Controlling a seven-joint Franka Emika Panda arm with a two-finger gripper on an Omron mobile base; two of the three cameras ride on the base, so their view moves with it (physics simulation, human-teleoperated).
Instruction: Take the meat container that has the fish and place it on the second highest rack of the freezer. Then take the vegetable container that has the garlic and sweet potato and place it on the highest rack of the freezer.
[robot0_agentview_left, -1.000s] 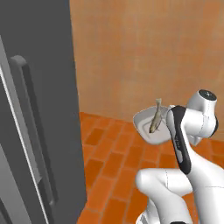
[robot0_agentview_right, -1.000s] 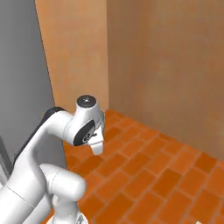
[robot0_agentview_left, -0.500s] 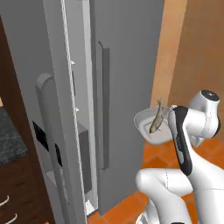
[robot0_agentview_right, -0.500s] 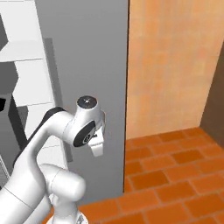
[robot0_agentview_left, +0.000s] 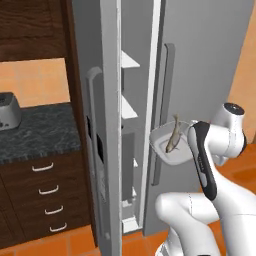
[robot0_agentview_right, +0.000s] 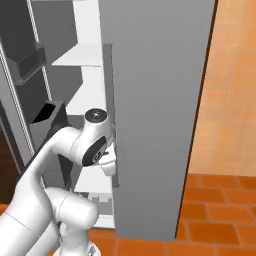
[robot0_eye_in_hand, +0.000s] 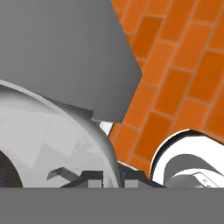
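A shallow white meat container (robot0_agentview_left: 169, 146) hangs at about chest height in front of the open freezer (robot0_agentview_left: 210, 60). The fish (robot0_agentview_left: 174, 139), slender and olive-brown, lies in it. In the hand view my gripper (robot0_eye_in_hand: 112, 176) is shut on the container's pale rim (robot0_eye_in_hand: 65, 127). In the left base view my forearm hides the hand at the tray's right side. Inside the narrow white interior, thin white racks are stacked: the uppermost one showing (robot0_agentview_left: 129, 61) (robot0_agentview_right: 82, 55) and one below it (robot0_agentview_left: 129, 109) (robot0_agentview_right: 80, 100). The tray hangs lower than both, just outside the gap.
The freezer's left door (robot0_agentview_left: 100, 125) stands open, edge-on, with dark bins (robot0_agentview_right: 27, 62) on its inner side. Its right door (robot0_agentview_right: 155, 100) is closed, close to my elbow. A dark counter (robot0_agentview_left: 35, 130) with drawers lies left. Orange brick floor (robot0_agentview_right: 220, 215) spreads right.
The whole picture has swung from brick floor and wall round to the open freezer, so the base has moved. The container and fish stay in my shut gripper as before.
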